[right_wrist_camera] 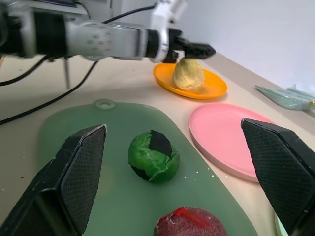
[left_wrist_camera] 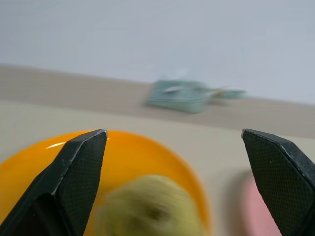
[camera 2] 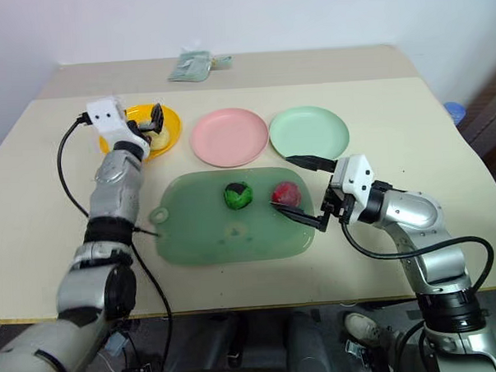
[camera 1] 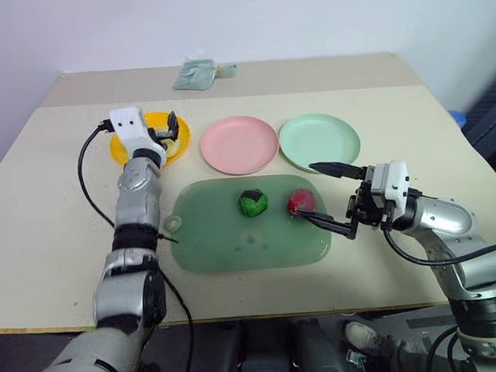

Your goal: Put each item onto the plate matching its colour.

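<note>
Nearest on the beige table (camera 1: pixel 62 268) lies the large translucent green rounded-rectangle tray (camera 1: pixel 226 245). On it sit two toy foods side by side, a little apart: the green-and-black ball (camera 1: pixel 252 203) near the middle and the dark red ball (camera 1: pixel 300 202) toward the robot's right.

The right gripper (camera 1: pixel 321 194) reaches in level from the right, its two black fingers spread wide apart and holding nothing. One finger hangs well above the tray's right edge; the other hangs farther back, over the near rim of the mint green plate. From the right wrist camera, the red ball (right_wrist_camera: pixel 189 222) sits between the spread fingers and the green-and-black ball (right_wrist_camera: pixel 153 156) beyond it.

Past the tray, three round plastic plates stand in a row: the yellow-orange plate (camera 1: pixel 121 149) on the left, the pink plate (camera 1: pixel 239 144) in the middle, the mint green plate (camera 1: pixel 319 142) on the right, the last two almost touching.

The pale yellow pear-shaped toy (right_wrist_camera: pixel 187 73) rests on the yellow-orange plate. The left gripper (camera 1: pixel 168 126) hovers just over it, fingers parted and not gripping the toy.

Farthest back, near the wall, lies a small pale green packet (camera 1: pixel 198 74).
</note>
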Robot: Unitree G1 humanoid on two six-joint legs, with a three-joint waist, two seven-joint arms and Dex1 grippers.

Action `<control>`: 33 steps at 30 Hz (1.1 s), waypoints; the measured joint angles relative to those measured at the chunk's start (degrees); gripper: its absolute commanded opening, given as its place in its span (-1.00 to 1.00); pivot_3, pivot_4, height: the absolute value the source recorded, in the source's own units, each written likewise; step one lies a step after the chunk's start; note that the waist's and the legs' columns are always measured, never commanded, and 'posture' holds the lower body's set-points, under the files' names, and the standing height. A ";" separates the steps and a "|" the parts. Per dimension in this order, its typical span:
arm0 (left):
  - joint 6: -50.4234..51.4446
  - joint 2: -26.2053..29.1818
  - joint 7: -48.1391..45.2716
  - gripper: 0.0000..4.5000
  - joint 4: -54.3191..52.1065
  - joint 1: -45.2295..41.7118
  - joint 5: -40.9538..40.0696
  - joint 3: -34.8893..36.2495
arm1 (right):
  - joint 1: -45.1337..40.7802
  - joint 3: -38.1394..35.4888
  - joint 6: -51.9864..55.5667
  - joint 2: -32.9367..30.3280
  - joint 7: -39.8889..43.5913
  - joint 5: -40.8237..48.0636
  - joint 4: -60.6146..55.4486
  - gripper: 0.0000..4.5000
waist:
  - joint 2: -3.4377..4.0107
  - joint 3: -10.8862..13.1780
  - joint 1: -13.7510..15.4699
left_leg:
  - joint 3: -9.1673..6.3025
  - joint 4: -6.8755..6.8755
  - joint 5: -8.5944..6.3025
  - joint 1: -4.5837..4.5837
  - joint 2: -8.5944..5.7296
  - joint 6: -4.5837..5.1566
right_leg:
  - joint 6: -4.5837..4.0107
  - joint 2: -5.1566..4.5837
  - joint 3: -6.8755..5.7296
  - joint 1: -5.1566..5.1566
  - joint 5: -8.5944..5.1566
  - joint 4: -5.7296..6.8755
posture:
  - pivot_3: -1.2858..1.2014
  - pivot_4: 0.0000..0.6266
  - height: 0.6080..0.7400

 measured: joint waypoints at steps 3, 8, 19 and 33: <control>2.65 2.20 -8.43 0.99 -14.66 11.65 -3.85 -1.69 | -1.43 1.64 1.24 1.19 -1.88 -1.80 0.36 1.00 | 0.04 -0.02 -0.86 | 0.00 -0.02 0.00 0.00 0.01 0.00 | -0.01 0.00 0.02 -0.01 -0.01 0.02 | 0.03 -0.52 1.00; 7.59 10.50 -25.48 0.99 -29.07 27.80 -12.14 -3.00 | -5.21 6.84 5.09 5.12 -8.25 -6.86 1.19 1.00 | 0.10 -0.04 -1.12 | 0.00 -0.04 0.04 0.01 0.04 -0.08 | -0.04 0.03 0.04 -0.08 -0.02 0.07 | 0.03 -0.52 1.00; 8.83 29.70 -56.17 0.99 -35.69 44.48 -22.05 3.85 | -13.46 16.78 17.52 10.23 -13.74 -13.12 2.39 1.00 | 0.20 -0.04 -1.11 | 0.00 -0.19 -0.01 0.02 0.03 -0.03 | -0.07 0.01 0.04 -0.34 -0.03 -0.02 | 0.03 -0.52 1.00; 10.89 30.14 -58.90 0.99 -41.70 45.35 -22.35 3.82 | -17.61 21.61 20.20 13.77 -13.51 -17.35 11.09 1.00 | 0.21 -0.03 -1.19 | 0.02 -0.24 0.00 0.02 0.03 -0.04 | -0.07 0.01 0.04 -0.37 -0.02 -0.02 | 0.03 -0.52 1.00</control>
